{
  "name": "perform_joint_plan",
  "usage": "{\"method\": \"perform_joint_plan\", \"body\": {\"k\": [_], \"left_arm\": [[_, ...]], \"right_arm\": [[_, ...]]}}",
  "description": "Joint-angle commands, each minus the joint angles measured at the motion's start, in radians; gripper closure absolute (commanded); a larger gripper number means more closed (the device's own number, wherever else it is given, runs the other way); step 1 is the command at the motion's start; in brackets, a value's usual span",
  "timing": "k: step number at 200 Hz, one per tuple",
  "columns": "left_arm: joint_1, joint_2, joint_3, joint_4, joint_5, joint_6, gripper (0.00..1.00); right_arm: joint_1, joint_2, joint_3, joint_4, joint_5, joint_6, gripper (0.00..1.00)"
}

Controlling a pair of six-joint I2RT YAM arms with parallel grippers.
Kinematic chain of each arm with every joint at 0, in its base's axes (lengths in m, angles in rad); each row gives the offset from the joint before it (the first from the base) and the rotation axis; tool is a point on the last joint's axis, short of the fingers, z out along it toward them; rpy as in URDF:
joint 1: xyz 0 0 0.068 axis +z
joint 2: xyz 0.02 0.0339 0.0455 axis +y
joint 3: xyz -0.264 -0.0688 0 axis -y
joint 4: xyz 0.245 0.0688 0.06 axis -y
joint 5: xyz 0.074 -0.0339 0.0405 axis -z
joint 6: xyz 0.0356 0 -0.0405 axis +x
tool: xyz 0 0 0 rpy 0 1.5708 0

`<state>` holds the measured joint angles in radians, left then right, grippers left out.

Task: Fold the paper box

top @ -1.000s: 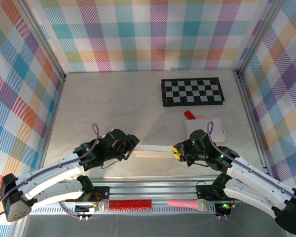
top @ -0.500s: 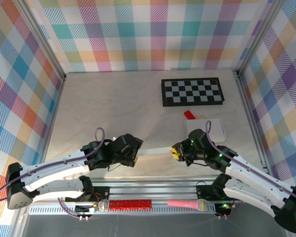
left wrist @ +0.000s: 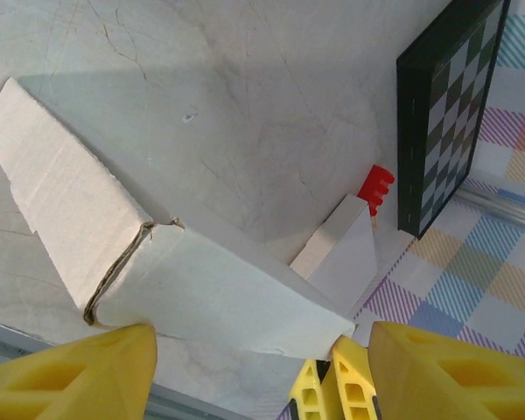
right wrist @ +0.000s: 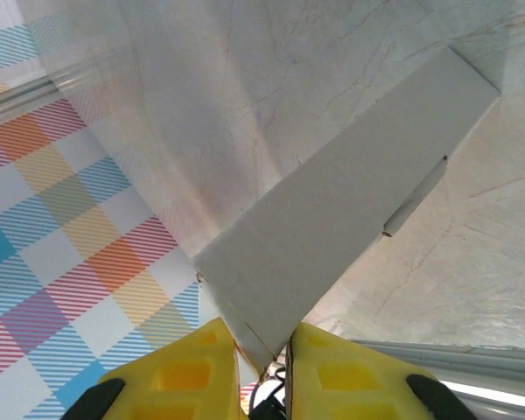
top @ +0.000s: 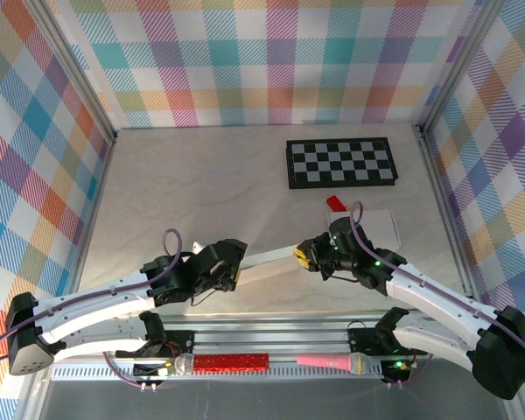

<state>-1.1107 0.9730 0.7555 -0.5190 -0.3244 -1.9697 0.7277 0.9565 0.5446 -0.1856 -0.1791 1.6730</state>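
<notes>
The paper box (top: 267, 260) is a flat white cardboard strip, held off the table between the two arms. My right gripper (top: 304, 258) is shut on its right end; in the right wrist view a corner of the paper box (right wrist: 341, 227) is pinched between the yellow fingers of the right gripper (right wrist: 262, 363). My left gripper (top: 234, 273) is open at the other end. In the left wrist view the paper box (left wrist: 201, 289) runs just beyond the wide-apart fingers of the left gripper (left wrist: 262, 385), with a creased flap (left wrist: 61, 192) sticking out to the left.
A checkerboard (top: 341, 164) lies at the back right. In front of it sit a small white box (top: 381, 223) and a red piece (top: 336, 204). Near the arm bases a red glitter microphone (top: 227, 360) and a pink microphone (top: 328, 360) rest on the rail.
My left gripper has let go of the box's left end and stands wider. My right gripper has carried its end of the box slightly back and left, so the strip now tilts.
</notes>
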Motion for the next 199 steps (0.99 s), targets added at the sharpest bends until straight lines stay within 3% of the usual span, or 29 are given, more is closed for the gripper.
{"method": "perform_joint_plan", "body": {"k": [1, 33, 86, 110, 128, 148, 171, 199], "left_arm": [[-0.01, 0.035, -0.053, 0.036, 0.034, -0.127, 0.34], [-0.042, 0.123, -0.11, 0.205, 0.059, -0.212, 0.33], [-0.072, 0.135, -0.142, 0.199, -0.019, -0.276, 0.31], [-0.056, 0.103, -0.192, 0.22, -0.084, -0.254, 0.31], [-0.023, 0.087, -0.236, 0.296, -0.069, -0.205, 0.31], [0.0, 0.034, -0.247, 0.25, -0.063, -0.161, 0.3], [0.136, -0.043, -0.257, 0.203, 0.023, 0.004, 0.31], [0.379, -0.02, -0.209, 0.17, 0.236, 0.269, 0.33]], "right_arm": [[0.011, -0.027, -0.051, -0.207, -0.03, -0.043, 0.82], [0.01, -0.061, -0.116, -0.158, -0.03, -0.006, 0.82], [0.01, -0.085, -0.129, -0.169, -0.017, -0.021, 0.82], [-0.002, -0.054, -0.156, -0.105, -0.032, -0.027, 0.8], [-0.015, -0.012, -0.15, -0.091, -0.063, -0.049, 0.75], [-0.028, -0.028, -0.12, -0.149, -0.046, -0.104, 0.68], [-0.082, -0.025, -0.111, -0.112, -0.06, -0.184, 0.56], [-0.124, 0.092, -0.069, -0.012, -0.102, -0.227, 0.44]]}}
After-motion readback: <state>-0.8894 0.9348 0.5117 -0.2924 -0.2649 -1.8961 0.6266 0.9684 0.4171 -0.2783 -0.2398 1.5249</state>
